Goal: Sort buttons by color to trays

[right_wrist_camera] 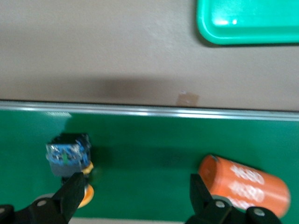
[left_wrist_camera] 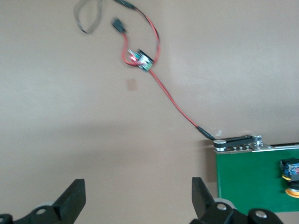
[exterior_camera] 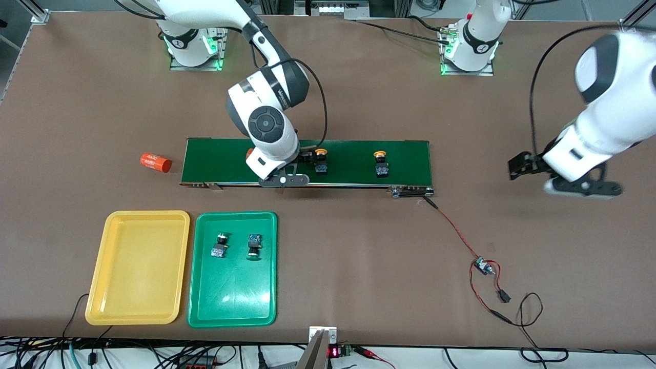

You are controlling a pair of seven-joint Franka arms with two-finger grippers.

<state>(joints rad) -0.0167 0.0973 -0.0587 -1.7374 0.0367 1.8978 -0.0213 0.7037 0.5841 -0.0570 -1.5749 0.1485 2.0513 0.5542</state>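
Two yellow-capped buttons (exterior_camera: pixel 321 161) (exterior_camera: pixel 381 164) stand on the dark-green belt (exterior_camera: pixel 351 161). Two green-capped buttons (exterior_camera: pixel 220 246) (exterior_camera: pixel 253 246) lie in the green tray (exterior_camera: pixel 233 297). Beside it, the yellow tray (exterior_camera: pixel 138 266) holds nothing. My right gripper (right_wrist_camera: pixel 135 198) hangs open low over the belt, with only bare belt between its fingers. One yellow button (right_wrist_camera: pixel 70 158) is just outside one finger. My left gripper (left_wrist_camera: pixel 138 200) is open and empty over bare table, off the belt's end (left_wrist_camera: pixel 247 177) toward the left arm's side.
An orange cylinder (right_wrist_camera: pixel 243 186) lies on the belt beside my right gripper's other finger. A second orange cylinder (exterior_camera: pixel 155 162) lies on the table off the belt's right-arm end. A red-and-black wire with a small circuit board (exterior_camera: pixel 482 266) runs from the belt's other end.
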